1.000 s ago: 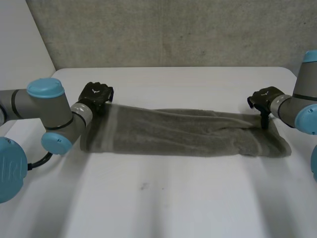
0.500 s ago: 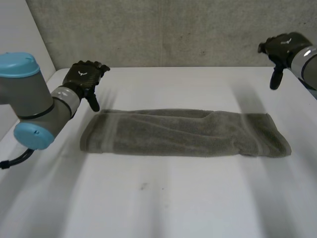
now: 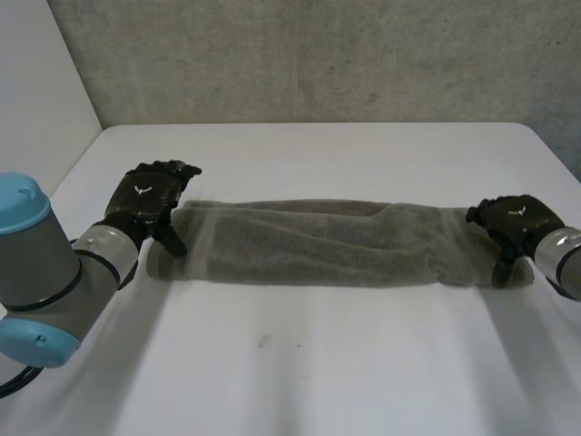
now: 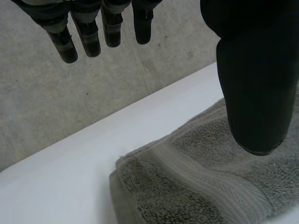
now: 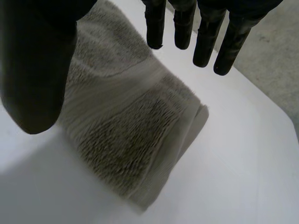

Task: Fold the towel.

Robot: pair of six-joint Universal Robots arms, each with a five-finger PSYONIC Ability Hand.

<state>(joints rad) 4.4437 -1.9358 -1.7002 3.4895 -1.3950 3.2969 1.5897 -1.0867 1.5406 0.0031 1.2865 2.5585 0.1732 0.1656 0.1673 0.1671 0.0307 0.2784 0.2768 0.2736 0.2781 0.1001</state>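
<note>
You have the long grey terry towel lying folded in a strip, left to right, across the middle of the white table. The left hand sits over its left end and the right hand over its right end. On both, the fingers are straight and spread well away from the thumb, clasping nothing.

Towel on table; stretched left to right
</note>
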